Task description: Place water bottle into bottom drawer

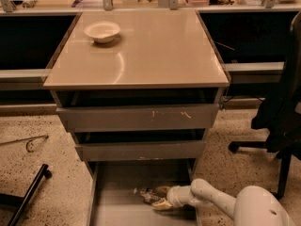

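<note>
The water bottle (146,195) lies on its side on the floor of the bottom drawer (113,206), which is pulled out at the foot of the cabinet. It is clear, with a dark and red label band. My gripper (160,197) reaches in from the lower right on a white arm (211,200), low over the drawer floor. Its two pale fingers (162,190) stand either side of the bottle's right end and are opening. The bottle's left end sticks out past the fingertips.
Above are the middle drawer (141,149) and the scratched top drawer (138,117), both slightly ajar. A white bowl (102,31) sits on the cabinet top. A black office chair (282,121) stands at right. A black bar (28,194) and a wire (28,142) lie on the floor at left.
</note>
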